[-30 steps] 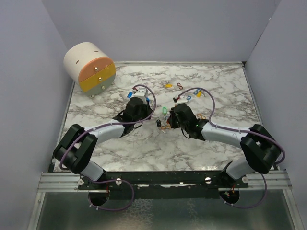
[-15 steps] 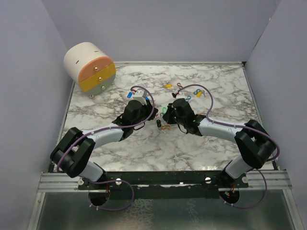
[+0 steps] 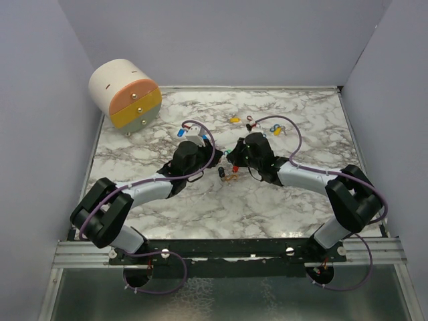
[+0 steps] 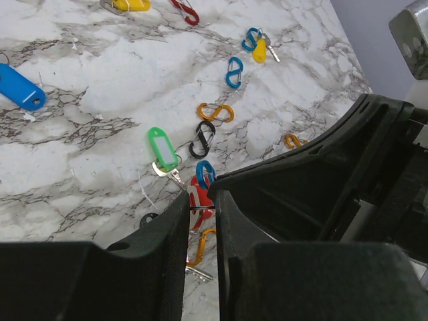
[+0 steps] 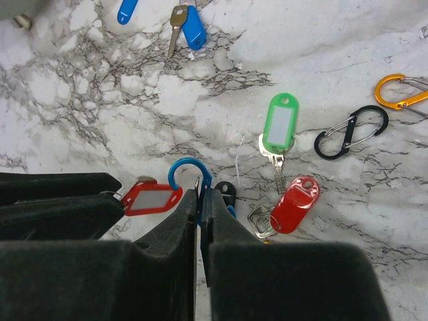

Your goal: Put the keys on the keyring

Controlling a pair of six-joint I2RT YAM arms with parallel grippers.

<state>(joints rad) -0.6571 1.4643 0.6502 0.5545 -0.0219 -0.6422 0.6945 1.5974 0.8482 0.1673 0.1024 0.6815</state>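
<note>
Movement over the last second is small and in both your arms: each hand has risen a little and turned, over the white, grey-veined marble tabletop (image 3: 200,214), so the right tool (image 5: 200,194) now meets the left tool (image 4: 200,195) tip to tip over the middle; neither grip has altered. The right tool is clenched on the shank of a blue hook-ended wire clip (image 5: 186,161), which I take to be the keyring. The left tool looks clenched on the ring end of a red oblong plastic key tag (image 5: 152,199), held just beside that hook; whether they touch I cannot tell, and the tag is not yet threaded on. That puts you at the threading step, with only a short sideways feed seemingly left for this key. Just past the tips, down on the marble, lie a second red plastic tag with a metal key (image 5: 295,202), a green plastic tag on a silver key (image 5: 279,124), a black S-shaped wire clip (image 5: 351,132) and an orange S-shaped wire clip (image 5: 400,90); dropping lower would likely scatter them. Farther out a blue plastic tag on a brass-coloured key (image 5: 194,28) lies apart, the cream drum-shaped drawer box (image 3: 126,93) stands well clear in the far left corner, and plain grey walls (image 3: 221,40) bound the tabletop on three sides.
</note>
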